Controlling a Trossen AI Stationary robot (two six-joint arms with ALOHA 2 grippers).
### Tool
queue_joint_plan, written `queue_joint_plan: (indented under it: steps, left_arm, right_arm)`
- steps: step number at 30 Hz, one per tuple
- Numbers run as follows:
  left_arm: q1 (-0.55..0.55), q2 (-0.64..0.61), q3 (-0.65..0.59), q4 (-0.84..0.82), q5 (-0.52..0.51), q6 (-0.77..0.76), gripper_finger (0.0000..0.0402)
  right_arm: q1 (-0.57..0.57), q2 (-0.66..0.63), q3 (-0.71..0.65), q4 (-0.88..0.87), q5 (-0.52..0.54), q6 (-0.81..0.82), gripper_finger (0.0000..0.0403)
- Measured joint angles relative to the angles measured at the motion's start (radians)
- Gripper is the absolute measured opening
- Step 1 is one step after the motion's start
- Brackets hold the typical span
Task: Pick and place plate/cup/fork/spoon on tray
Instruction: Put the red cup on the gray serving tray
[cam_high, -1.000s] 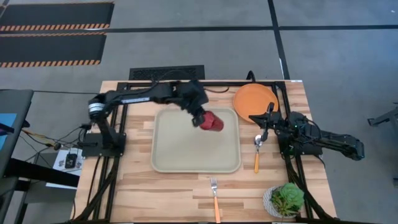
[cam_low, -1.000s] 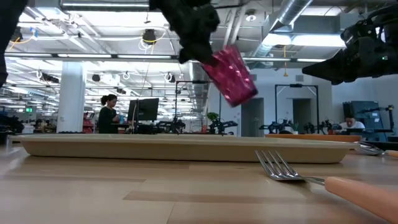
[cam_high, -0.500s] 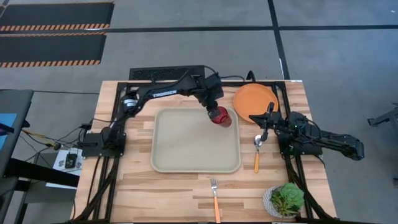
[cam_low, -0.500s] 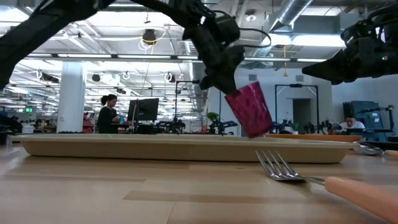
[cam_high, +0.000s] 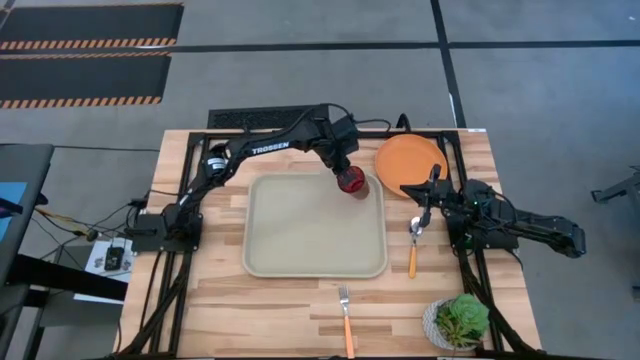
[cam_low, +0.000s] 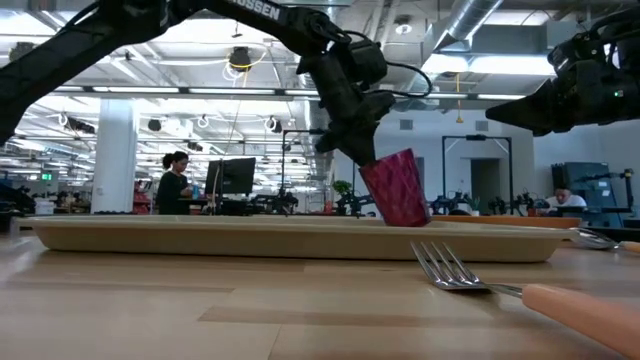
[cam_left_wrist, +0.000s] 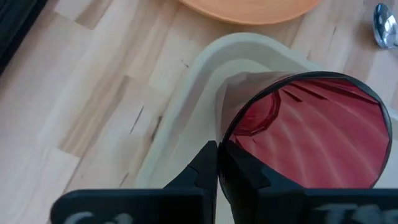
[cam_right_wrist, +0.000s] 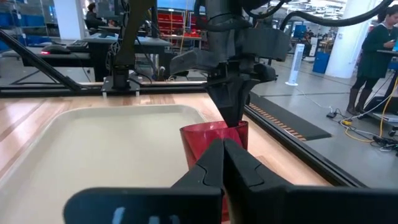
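We see left gripper (cam_high: 347, 170) fingers pinching cup (cam_high: 352, 182) rim, cup tilted, base touching tray (cam_high: 300, 240) at far right corner. Right gripper (cam_high: 424, 202) fingers pressed together, empty, spoon (cam_high: 414, 240) just below, plate (cam_high: 408, 160) beside.

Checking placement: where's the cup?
High view: the cup sits at the tray's far right corner, held by the left gripper, beside the plate.

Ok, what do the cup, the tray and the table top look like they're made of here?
Cup: translucent red plastic, probably; light passes through its faceted wall. Tray: matte pale grey-green plastic, apparently, with moulded rounded corners. Table top: light wood, with visible grain and plank joints.
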Motion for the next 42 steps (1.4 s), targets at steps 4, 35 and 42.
queue_joint_plan:
  steps: [4,35,42]
  left_arm:
    - [-0.001,0.000,0.000,0.000,0.000,0.001,0.0021]
    - [0.003,0.000,-0.001,0.089,0.081,0.038,0.0082]
    - [0.002,0.001,-0.001,0.089,0.122,0.038,0.0082]
  right_arm:
    - [0.000,0.000,0.000,0.000,0.000,0.000,0.0023]
    - [0.000,0.000,0.000,-0.001,0.000,0.000,0.0023]
    - [0.000,0.000,0.000,-0.001,0.001,0.000,0.0018]
